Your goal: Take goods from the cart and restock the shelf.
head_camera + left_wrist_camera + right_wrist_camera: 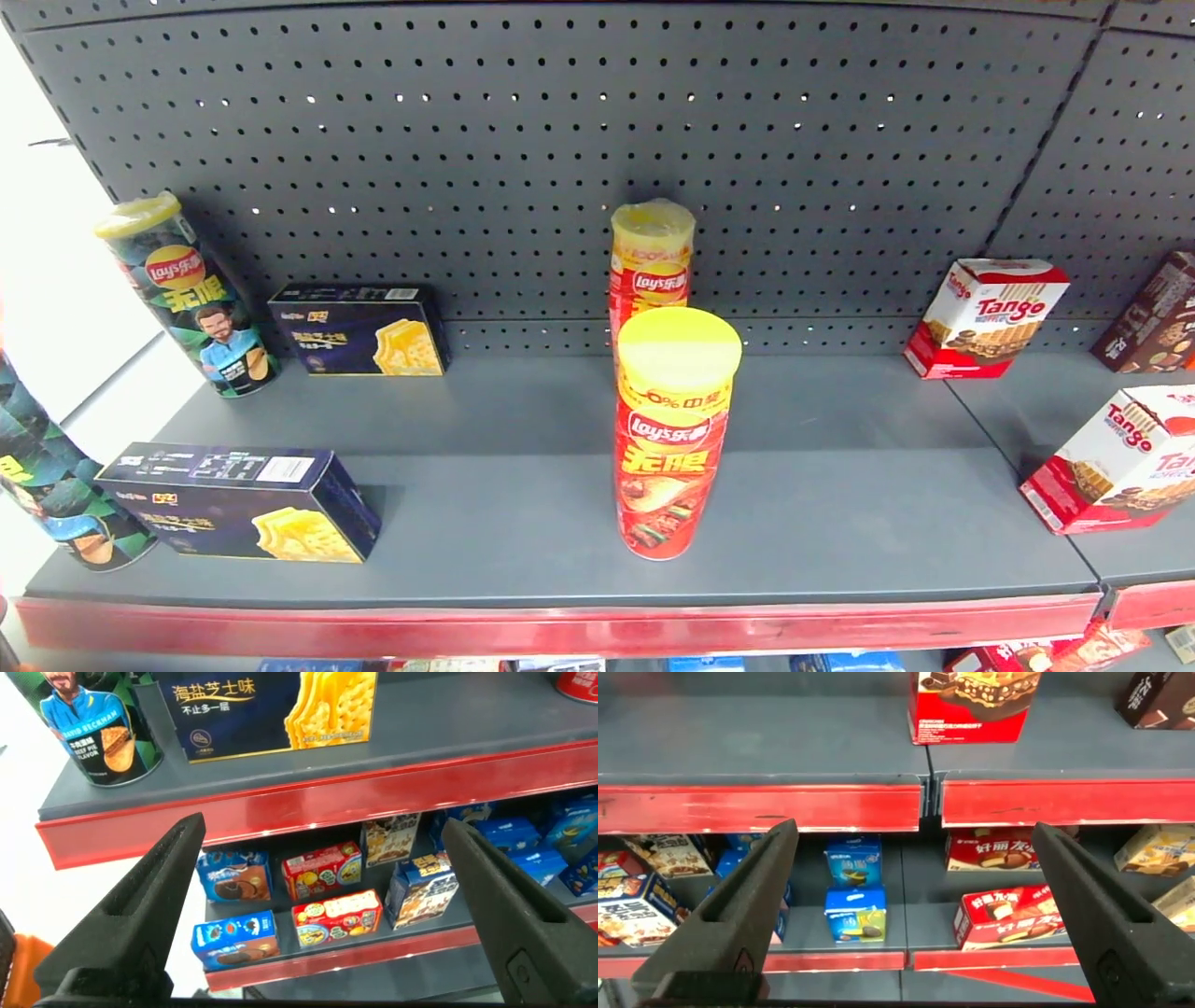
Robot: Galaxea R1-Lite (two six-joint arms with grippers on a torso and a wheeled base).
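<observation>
Standing centre frame on grey shelf (840,504): red chip can (674,439), yellow lid; 2nd red can (652,257) just behind, by pegboard (523,121). Blue cracker boxes (243,504) lower & mid left; dark can (187,294) upper left; wafer boxes (985,317) right. L gripper (322,826) jaws spread wide, nothing held; R gripper (915,829) likewise.

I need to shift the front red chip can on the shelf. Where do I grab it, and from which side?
Probably best to grip the front red chip can around mid-body, coming in level from the open front of the shelf. It stands upright with bare shelf on either side, leaving room to close across its round wall. A second red can close behind blocks the back.
</observation>
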